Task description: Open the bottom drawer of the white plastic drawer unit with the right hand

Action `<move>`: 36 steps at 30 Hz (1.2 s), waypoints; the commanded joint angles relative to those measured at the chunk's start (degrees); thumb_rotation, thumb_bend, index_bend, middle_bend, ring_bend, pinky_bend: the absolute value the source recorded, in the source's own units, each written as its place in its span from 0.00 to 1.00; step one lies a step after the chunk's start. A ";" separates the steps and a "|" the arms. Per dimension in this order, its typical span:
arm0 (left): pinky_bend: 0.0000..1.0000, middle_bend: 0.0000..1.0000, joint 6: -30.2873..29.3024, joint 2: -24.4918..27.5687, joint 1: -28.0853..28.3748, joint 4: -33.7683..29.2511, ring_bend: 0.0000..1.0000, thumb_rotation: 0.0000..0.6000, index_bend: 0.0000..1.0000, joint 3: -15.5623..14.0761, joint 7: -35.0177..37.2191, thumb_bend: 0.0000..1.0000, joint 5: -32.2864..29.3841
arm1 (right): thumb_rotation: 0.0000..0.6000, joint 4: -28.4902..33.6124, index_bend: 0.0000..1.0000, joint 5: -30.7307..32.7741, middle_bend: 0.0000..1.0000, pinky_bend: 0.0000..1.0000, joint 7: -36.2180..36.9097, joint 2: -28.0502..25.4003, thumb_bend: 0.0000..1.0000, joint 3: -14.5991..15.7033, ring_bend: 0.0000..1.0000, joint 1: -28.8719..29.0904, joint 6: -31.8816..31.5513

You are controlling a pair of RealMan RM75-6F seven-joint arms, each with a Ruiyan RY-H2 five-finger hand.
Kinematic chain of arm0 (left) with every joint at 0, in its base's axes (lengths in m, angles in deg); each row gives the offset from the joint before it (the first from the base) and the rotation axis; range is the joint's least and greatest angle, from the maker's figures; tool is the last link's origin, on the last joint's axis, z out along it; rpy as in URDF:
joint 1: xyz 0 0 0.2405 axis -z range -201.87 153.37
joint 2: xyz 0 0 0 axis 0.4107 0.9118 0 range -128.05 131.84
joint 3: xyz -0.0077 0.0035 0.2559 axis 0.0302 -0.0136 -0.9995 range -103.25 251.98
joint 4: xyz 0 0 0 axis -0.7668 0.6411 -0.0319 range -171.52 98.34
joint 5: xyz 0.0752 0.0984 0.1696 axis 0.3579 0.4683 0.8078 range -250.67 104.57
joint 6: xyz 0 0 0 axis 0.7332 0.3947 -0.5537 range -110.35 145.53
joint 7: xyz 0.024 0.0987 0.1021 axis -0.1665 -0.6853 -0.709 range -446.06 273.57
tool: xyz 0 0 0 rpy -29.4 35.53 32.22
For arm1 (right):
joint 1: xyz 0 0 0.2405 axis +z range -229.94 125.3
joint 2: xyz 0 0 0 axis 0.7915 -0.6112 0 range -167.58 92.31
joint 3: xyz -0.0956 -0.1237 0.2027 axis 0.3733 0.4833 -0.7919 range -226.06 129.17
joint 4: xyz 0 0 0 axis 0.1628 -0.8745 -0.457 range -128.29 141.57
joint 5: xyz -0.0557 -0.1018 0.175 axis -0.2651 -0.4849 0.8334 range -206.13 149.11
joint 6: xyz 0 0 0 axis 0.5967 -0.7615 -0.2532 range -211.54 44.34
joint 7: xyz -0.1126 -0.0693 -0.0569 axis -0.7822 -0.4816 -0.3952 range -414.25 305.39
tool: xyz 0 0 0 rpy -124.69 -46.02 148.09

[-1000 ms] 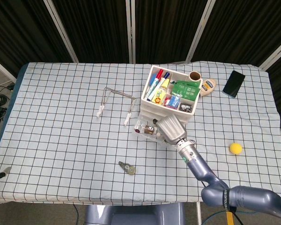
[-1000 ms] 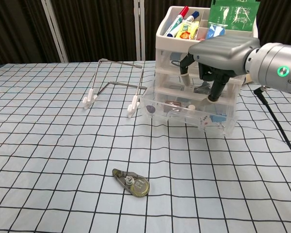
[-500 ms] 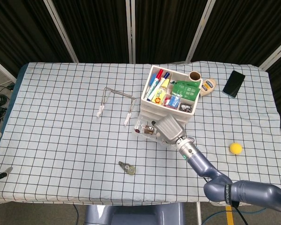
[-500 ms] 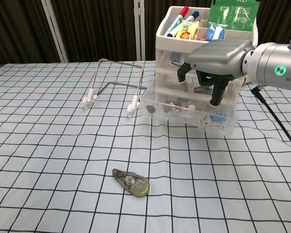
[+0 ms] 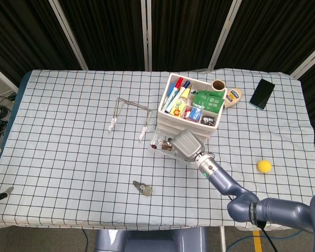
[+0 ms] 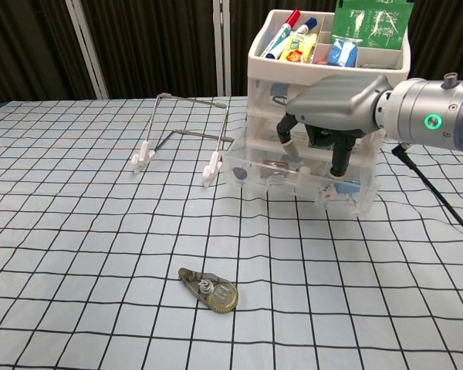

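Chest view: the bottom drawer (image 6: 297, 179) projects toward the camera from the unit (image 6: 324, 100), its long axis left-right. The right hand (image 6: 332, 104) hovers directly above it, fingers (image 6: 340, 158) hooked down inside, gripping nothing.

The right hand (image 6: 336, 104) is grey with black fingers (image 6: 341, 158) and white tips; below it the bottom drawer (image 6: 297, 179) is clear; behind it the drawer unit (image 6: 264, 73) is white; the tablecloth (image 6: 100, 254) is pale blue with a black grid.
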 commanded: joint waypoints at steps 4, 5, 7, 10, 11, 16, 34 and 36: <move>0.00 0.00 0.18 0.10 0.03 -0.05 0.00 1.00 0.00 0.02 0.10 0.11 -0.25 | 1.00 -0.92 0.50 -1.07 1.00 0.90 1.21 0.99 0.01 0.31 1.00 0.13 -0.64; 0.00 0.00 0.18 0.12 0.03 -0.05 0.00 1.00 0.00 0.03 0.14 0.11 -0.28 | 1.00 -1.19 0.50 -1.21 1.00 0.90 1.51 1.20 0.01 0.34 1.00 0.14 -0.67; 0.00 0.00 0.21 0.15 0.03 -0.05 0.00 1.00 0.00 0.02 0.18 0.11 -0.30 | 1.00 -1.64 0.51 -1.24 1.00 0.90 1.72 1.51 0.01 0.43 1.00 0.22 -0.63; 0.00 0.00 0.24 0.21 0.02 -0.07 0.00 1.00 0.00 0.02 0.25 0.11 -0.36 | 1.00 -2.30 0.51 -1.11 1.00 0.90 1.79 1.94 0.01 0.48 1.00 0.37 -0.59; 0.00 0.00 0.25 0.22 0.01 -0.06 0.00 1.00 0.00 0.03 0.30 0.11 -0.43 | 1.00 -2.65 0.51 -1.11 1.00 0.90 1.79 2.16 0.01 0.51 1.00 0.45 -0.61; 0.00 0.00 0.70 0.33 0.16 0.02 0.00 1.00 0.00 0.15 0.50 0.11 -0.93 | 1.00 -4.18 0.51 -0.89 1.00 0.90 1.25 3.00 0.01 0.57 1.00 1.00 -0.43; 0.00 0.00 1.21 0.66 0.27 0.16 0.00 1.00 0.00 0.39 1.29 0.11 -1.87 | 1.00 -5.52 0.54 0.86 1.00 0.90 0.70 4.15 0.01 1.18 1.00 2.16 0.81; 0.00 0.00 1.26 0.70 0.28 0.19 0.00 1.00 0.00 0.45 1.41 0.11 -2.01 | 1.00 -5.68 0.55 1.00 1.00 0.90 0.83 4.36 0.02 1.18 1.00 2.17 0.73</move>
